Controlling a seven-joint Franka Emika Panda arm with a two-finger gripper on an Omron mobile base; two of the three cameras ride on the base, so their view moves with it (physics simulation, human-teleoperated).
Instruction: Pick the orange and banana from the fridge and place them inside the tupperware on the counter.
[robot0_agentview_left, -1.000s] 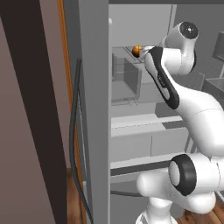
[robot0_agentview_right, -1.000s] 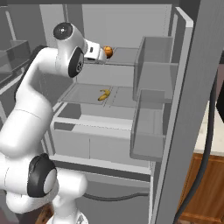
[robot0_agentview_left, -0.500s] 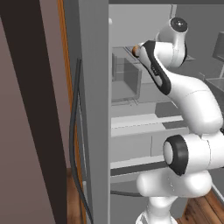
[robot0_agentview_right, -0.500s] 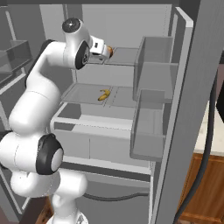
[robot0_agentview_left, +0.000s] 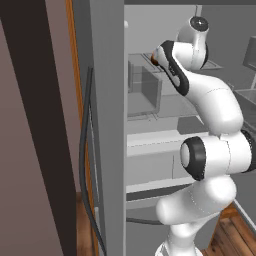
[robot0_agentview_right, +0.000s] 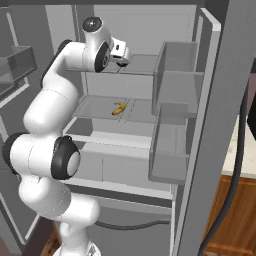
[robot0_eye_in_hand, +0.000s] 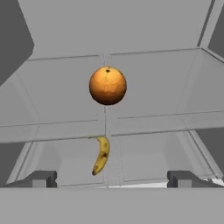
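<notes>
Inside the fridge (robot0_agentview_right: 150, 80), on the upper shelf, the orange (robot0_eye_in_hand: 107, 85) sits dead ahead of the gripper (robot0_eye_in_hand: 112, 178), whose jaws stand spread wide and hold nothing. One shelf lower lies the banana (robot0_eye_in_hand: 101, 155), also seen in the right base view (robot0_agentview_right: 119, 108) near the middle of its shelf. From the left base view only a sliver of the orange (robot0_agentview_left: 153, 59) peeks past the wrist. My judgement: the approach to the orange is under way and no fruit has been lifted yet. The risk is the round fruit rolling back toward the rear wall if a fingertip nudges it before both close, or squirting out of an off-centre pinch. The hand could also clip the shelf edge while reaching in
</notes>
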